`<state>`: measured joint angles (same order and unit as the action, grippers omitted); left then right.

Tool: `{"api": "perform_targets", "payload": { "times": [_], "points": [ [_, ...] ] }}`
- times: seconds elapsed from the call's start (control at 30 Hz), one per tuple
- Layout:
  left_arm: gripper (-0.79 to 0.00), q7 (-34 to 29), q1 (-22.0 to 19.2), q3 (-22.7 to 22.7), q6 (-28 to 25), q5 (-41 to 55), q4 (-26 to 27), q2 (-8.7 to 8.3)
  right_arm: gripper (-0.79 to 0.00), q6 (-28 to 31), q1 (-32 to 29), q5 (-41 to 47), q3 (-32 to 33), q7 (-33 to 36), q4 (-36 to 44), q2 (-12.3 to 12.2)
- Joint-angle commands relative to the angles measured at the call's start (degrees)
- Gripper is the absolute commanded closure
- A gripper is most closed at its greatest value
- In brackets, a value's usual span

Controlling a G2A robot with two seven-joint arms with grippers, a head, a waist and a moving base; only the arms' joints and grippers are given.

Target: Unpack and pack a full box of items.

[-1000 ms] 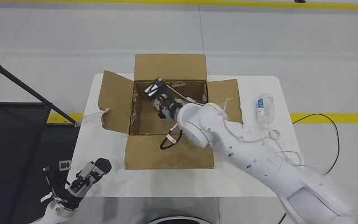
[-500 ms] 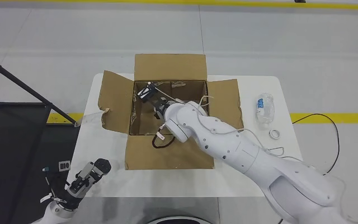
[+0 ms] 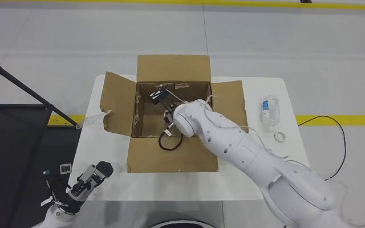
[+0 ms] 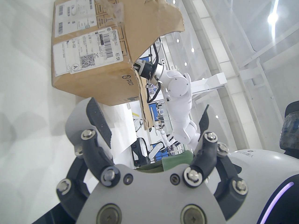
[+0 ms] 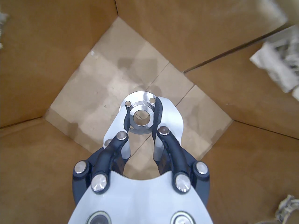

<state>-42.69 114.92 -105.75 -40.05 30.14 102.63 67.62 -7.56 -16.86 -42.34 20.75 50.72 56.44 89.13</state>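
Right claw (image 5: pixel 141 117) is down inside the cardboard box (image 3: pixel 173 68), clenched on the hub of a shiny metal flange (image 5: pixel 139 98). The flange sits flat between the fingers over the box floor, bore pointing straight back up the claw. Can't tell if it's touching down. Left claw (image 4: pixel 149 115) is released, well apart by the worktop (image 3: pixel 142 185) corner.

Robotics lab hall: grey floor (image 3: pixel 85 34), yellow floor tape (image 3: pixel 356 120), high ceiling spotlights (image 4: pixel 272 18).
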Motion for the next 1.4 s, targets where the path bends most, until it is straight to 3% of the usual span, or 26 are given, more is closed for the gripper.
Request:
{"api": "perform_targets", "payload": {
  "times": [0.0, 0.3, 0.37, 0.5, 0.53, 0.57, 0.6, 0.77, 0.9, 1.13, 1.37],
  "points": [
    [-0.785, 0.00, 0.00, 0.00, 0.00, 0.00, 0.00, 0.00, 0.000, 1.53, 0.44, 0.94, -0.10, -0.14, -3.48, 1.05],
    [-0.785, 0.00, 0.00, 0.00, 0.00, 0.00, 0.00, 0.00, 0.000, 6.41, 1.29, 3.26, -0.74, -2.19, -15.59, 5.84],
    [-0.785, 0.00, 0.00, 0.00, 0.00, 0.00, 0.00, 0.00, -0.188, 7.07, 1.43, 3.28, -0.77, -2.54, -17.26, 6.65],
    [-0.785, 0.00, 0.00, 0.00, 0.00, 0.00, 0.00, 0.00, -0.360, 6.96, 1.48, 2.68, -0.55, -3.68, -18.99, 7.78],
    [-0.785, 0.00, 0.00, 0.00, 0.00, 0.00, 0.00, 0.00, -0.640, 6.81, 1.47, 2.38, -0.46, -4.01, -18.97, 7.96],
    [-0.785, 0.00, 0.00, 0.00, 0.00, 0.00, 0.00, 0.00, -0.739, 6.50, 1.41, 2.04, -0.36, -4.22, -18.83, 8.09],
    [-0.785, 0.00, 0.00, 0.00, 0.00, 0.00, 0.00, 0.00, -0.785, 6.00, 1.31, 1.48, -0.32, -4.43, -18.45, 8.17],
    [-0.785, 0.00, 0.00, 0.00, 0.00, 0.00, 0.00, 0.00, -0.785, 3.12, 0.38, -1.54, 0.73, -4.98, -14.10, 7.60],
    [-0.785, 0.00, 0.00, 0.00, 0.00, 0.00, 0.00, 0.00, -0.785, -0.98, -1.26, -5.84, 2.94, -4.70, -5.57, 5.46],
    [-0.785, 0.00, 0.00, 0.00, 0.00, 0.00, 0.00, 0.00, -0.785, -6.38, -10.76, -19.89, 12.01, 3.30, 20.28, -2.56],
    [-0.785, 0.00, 0.00, 0.00, 0.00, 0.00, 0.00, 0.00, -0.785, -6.44, -28.60, -34.90, 29.33, 9.88, 47.55, -10.05]
  ]
}}
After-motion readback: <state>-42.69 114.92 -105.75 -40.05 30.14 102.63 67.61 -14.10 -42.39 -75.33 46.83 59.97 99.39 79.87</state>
